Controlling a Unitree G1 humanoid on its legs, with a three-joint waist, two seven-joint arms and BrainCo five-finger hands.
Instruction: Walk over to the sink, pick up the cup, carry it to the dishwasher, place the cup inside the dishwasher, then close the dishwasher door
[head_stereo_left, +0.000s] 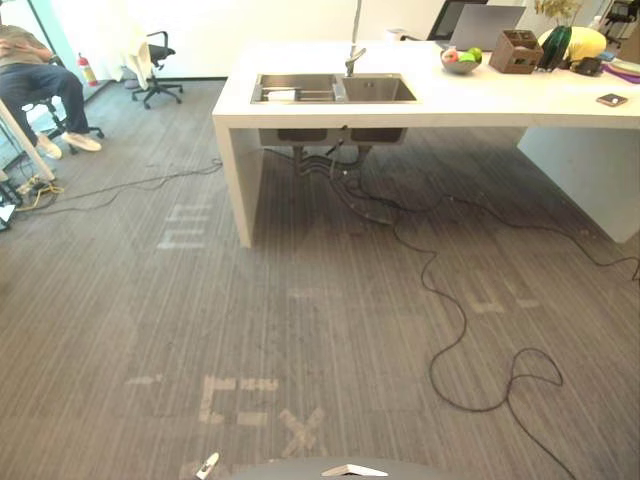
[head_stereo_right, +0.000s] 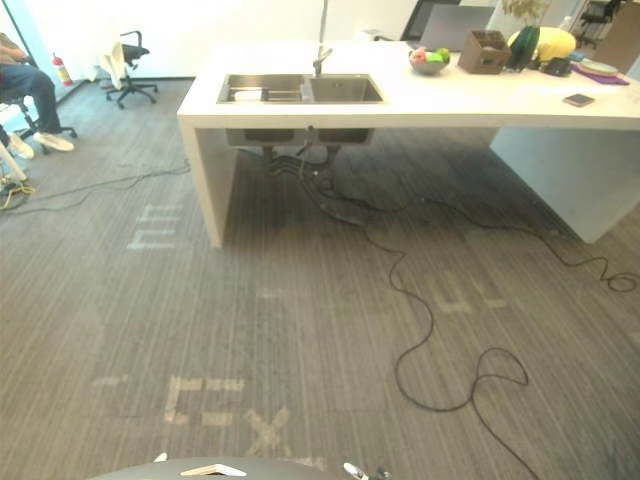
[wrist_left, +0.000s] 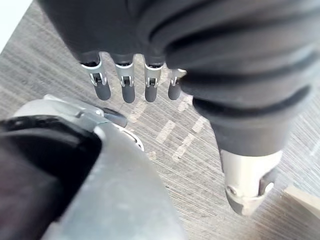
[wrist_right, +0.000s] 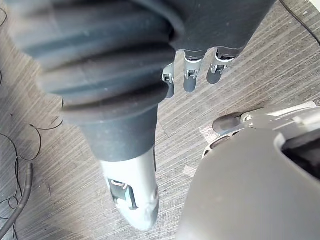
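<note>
Carpet (head_stereo_left: 300, 300): under both hands | white counter (head_stereo_left: 500, 100): well ahead of hands | sink (head_stereo_left: 380, 90): in counter | left hand (wrist_left: 128, 87), right hand (wrist_right: 191, 80): fingers straight, released, empty | cup: too small to tell; pale object (head_stereo_left: 283, 95) in left basin.

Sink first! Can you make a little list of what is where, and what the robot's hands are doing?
sink: two basins in the white counter, tap behind
on counter: bowl of fruit, laptop, brown box
floor: grey carpet, pale tape marks
person: seated, far left
left hand: straight fingers, holding nothing
right hand: straight fingers, holding nothing
cup: too far to make out
</note>
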